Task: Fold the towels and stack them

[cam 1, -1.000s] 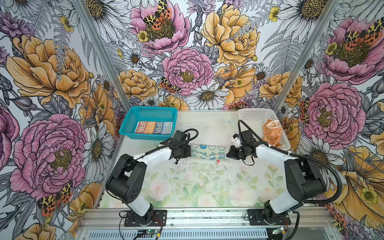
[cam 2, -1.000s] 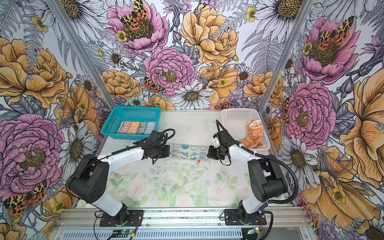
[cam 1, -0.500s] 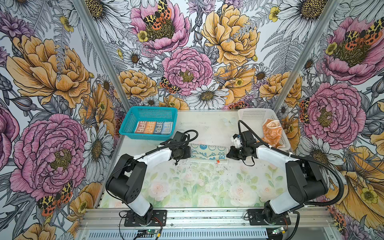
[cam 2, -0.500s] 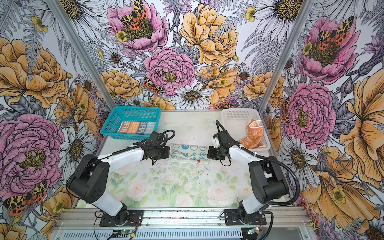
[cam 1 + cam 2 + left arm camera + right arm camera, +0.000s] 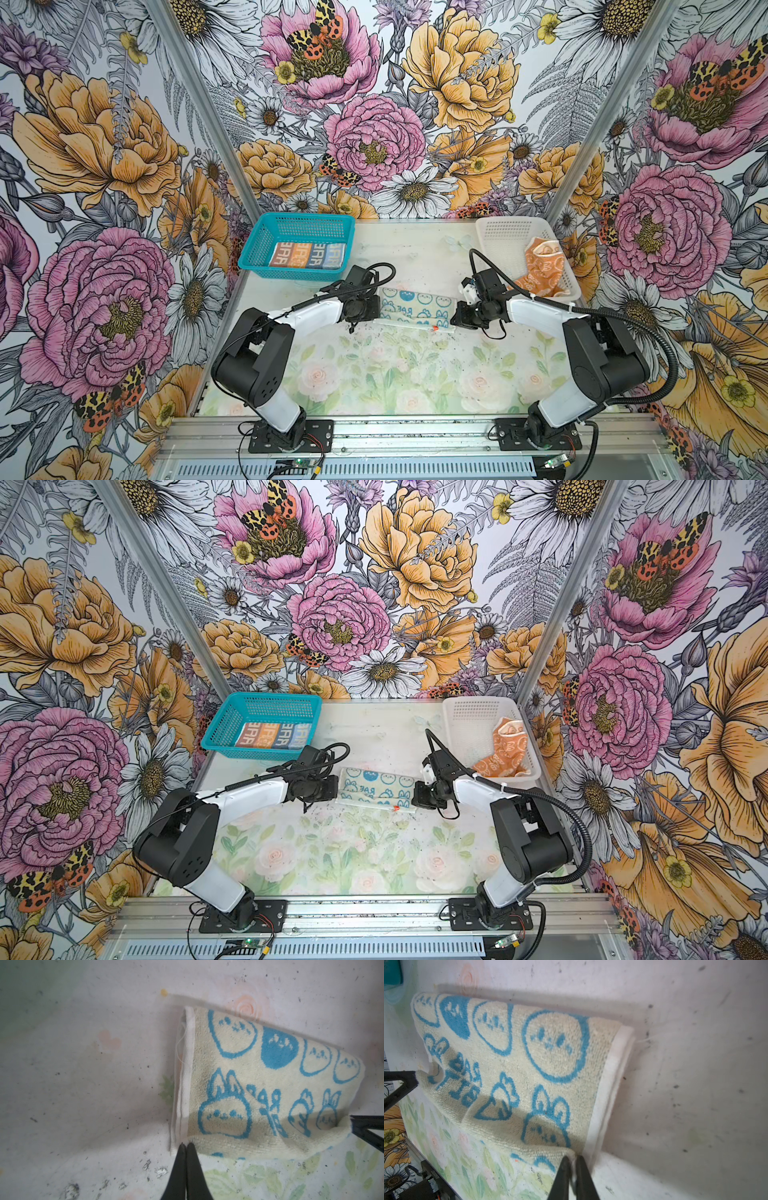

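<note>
At the centre of the desk (image 5: 374, 374) lay the folded cream terry towel with blue bunnies (image 5: 413, 307). The left tool (image 5: 185, 1146) at nine o'clock and the right tool (image 5: 573, 1159) at three each pinched a near corner, probably to hold the edges aligned.

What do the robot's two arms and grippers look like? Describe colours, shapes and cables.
The left arm and right arm share white link shells and bulky black joint housings. A thin black cable loops at the left wrist; a thick ribbed black hose curves off the right arm. The left gripper and right gripper have slim, black, tapering fingers.
</note>
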